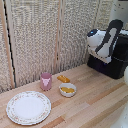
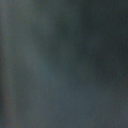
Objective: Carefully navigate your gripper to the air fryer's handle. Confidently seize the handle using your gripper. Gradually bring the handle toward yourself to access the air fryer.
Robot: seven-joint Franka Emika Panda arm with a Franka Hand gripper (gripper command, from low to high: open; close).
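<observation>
No brand, label or readable writing anywhere. Backdrop: woven beige folding screen (image 1: 45, 35) w/ wooden frames fills the rear of the exterior view. Below it a light wood plank surface (image 1: 95, 102) carries everything. At the exterior view's right, the air fryer (image 1: 116, 62) sits on the surface, black & boxy, partly cut off by the frame edge and largely covered by the white/grey robot arm (image 1: 102, 42) bent in front of it. The pincer itself is hidden between arm & fryer, so can't tell if its fingers are spread or pressed together; the handle isn't visible either. Wrist view is only a dark grey-blue blur, nothing to make out. Toward the exterior view's left, well apart from the fryer: a large white plate (image 1: 28, 107) w/ patterned rim, near the front edge; a small white bowl (image 1: 68, 90) w/ something yellow-orange inside; a pink cup (image 1: 46, 80) upright, behind the plate; a small orange item (image 1: 63, 79) lying on the wood behind the bowl, too blurry to identify.
</observation>
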